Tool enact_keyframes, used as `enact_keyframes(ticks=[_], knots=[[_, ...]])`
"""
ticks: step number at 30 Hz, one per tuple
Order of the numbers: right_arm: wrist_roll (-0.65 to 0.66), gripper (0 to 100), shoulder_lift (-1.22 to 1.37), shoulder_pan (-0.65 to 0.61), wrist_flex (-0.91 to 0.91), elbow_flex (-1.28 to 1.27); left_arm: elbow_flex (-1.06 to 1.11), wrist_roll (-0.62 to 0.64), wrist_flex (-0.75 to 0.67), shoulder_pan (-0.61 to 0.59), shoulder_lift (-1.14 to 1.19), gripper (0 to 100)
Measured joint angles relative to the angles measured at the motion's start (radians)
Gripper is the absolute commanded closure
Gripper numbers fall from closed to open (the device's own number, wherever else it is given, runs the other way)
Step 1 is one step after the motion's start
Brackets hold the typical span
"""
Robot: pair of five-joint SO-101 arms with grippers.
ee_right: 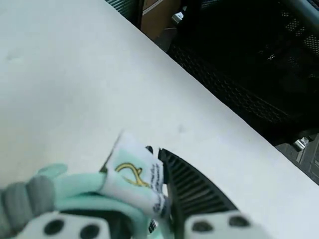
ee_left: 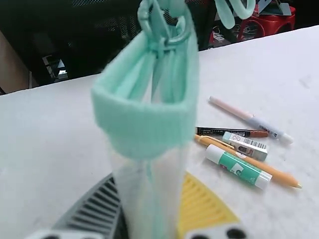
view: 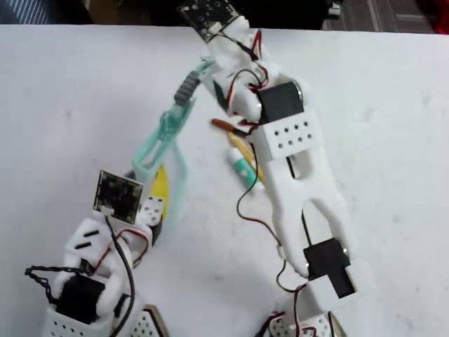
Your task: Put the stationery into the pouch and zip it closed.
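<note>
The mint pouch (view: 167, 133) stretches diagonally over mid-table, its near end clamped in the left gripper (view: 158, 203) and its far end pinched by the right gripper (view: 202, 70) near the table (view: 63, 98)'s back edge, with stationery (view: 242, 158) just beside it and open surface on either side.

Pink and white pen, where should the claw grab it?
Probably its middle, coming straight down from above and pinching across the barrel. The pink and white pen lies flat on the table, its white end touching the tip of the dark and red-brown pen, but both long sides look free at the middle.
</note>
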State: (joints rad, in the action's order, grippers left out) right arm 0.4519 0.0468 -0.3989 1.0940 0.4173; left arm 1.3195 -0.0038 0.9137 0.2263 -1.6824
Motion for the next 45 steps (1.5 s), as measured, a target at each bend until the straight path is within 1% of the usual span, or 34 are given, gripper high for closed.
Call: enact_keyframes(ticks=[4,6,8,12,14,16,19,24,26,28,33,36,41,44,45], knots=[[0.000,98.0,0.000,0.002,0.008,0.000,0.000,0.000,0.058,0.000,-0.071,98],[0.005,95.5,0.000,0.002,0.071,0.000,0.002,0.000,0.092,0.000,-0.120,98],[0.072,88.3,0.000,0.002,0.170,0.000,0.002,0.000,0.101,0.000,-0.132,98],[0.213,69.1,-0.017,0.002,0.391,0.000,0.002,0.000,0.101,0.000,-0.133,98],[0.267,63.9,-0.049,0.002,0.491,0.000,0.002,0.000,0.101,0.000,-0.137,98],[0.342,64.5,-0.087,-0.002,0.578,0.000,0.002,0.000,0.101,0.000,-0.137,98],[0.425,71.4,-0.172,-0.008,0.595,-0.058,0.002,0.002,0.101,0.000,-0.137,98],[0.446,88.6,-0.334,-0.026,0.597,-0.238,0.002,0.000,0.101,0.000,-0.137,98],[0.446,92.8,-0.419,-0.034,0.597,-0.273,0.002,0.000,0.101,0.000,-0.137,98],[0.446,94.3,-0.506,-0.035,0.597,-0.293,0.002,0.000,0.101,0.000,-0.137,98],[0.454,90.5,-0.741,-0.038,0.597,-0.376,0.002,0.000,0.101,0.000,-0.137,98],[0.454,86.8,-0.870,-0.032,0.597,-0.471,0.002,0.000,0.101,0.000,-0.137,98],[0.559,74.8,-1.082,-0.037,0.595,-0.686,0.002,0.000,0.101,0.000,-0.137,98],[0.578,65.7,-1.211,-0.037,0.586,-0.809,0.002,0.000,0.101,0.000,-0.137,98],[0.580,64.0,-1.255,-0.037,0.586,-0.839,0.002,0.000,0.101,0.000,-0.137,98]])
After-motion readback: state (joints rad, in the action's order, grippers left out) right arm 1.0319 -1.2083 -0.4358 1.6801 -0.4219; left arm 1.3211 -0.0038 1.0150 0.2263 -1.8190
